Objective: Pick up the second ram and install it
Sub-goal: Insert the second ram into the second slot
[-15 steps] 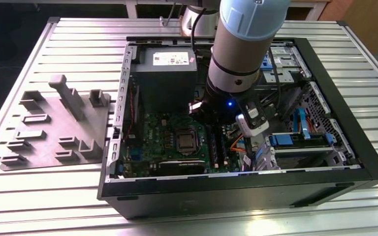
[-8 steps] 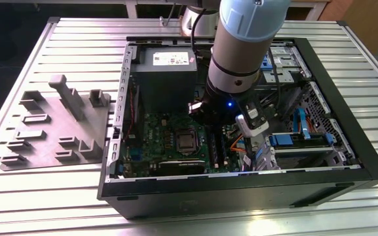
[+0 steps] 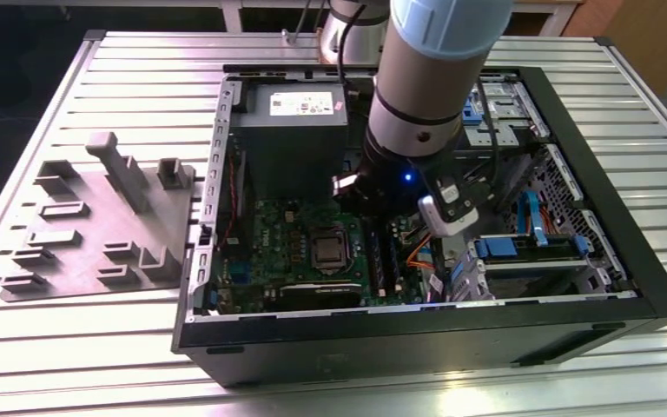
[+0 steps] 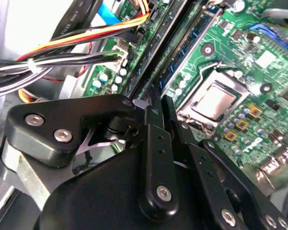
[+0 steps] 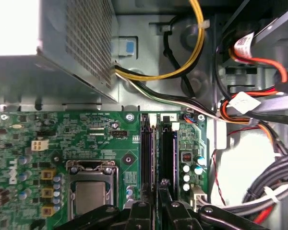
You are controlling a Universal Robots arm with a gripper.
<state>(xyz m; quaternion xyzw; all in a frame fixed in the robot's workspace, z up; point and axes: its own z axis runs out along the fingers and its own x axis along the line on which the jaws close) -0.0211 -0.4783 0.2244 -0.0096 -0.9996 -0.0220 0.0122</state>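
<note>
Your claw (image 5: 156, 203), low in the first wrist view, has its fingers (image 4: 156, 143) drawn close together on the second ram (image 5: 166, 153), which stands on edge in the slots beside the processor socket (image 5: 89, 191). Beyond lie the green motherboard (image 5: 62, 139) and power supply (image 3: 293, 117); the grey fixture tray (image 3: 96, 226) rests on the desk (image 3: 67, 339).

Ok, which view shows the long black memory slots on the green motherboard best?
The first wrist view: the long black memory slots run plainly across the green motherboard to the gripper. The second wrist view shows them slanted, partly behind the gripper. The exterior view shows dark strips under the arm.
</note>
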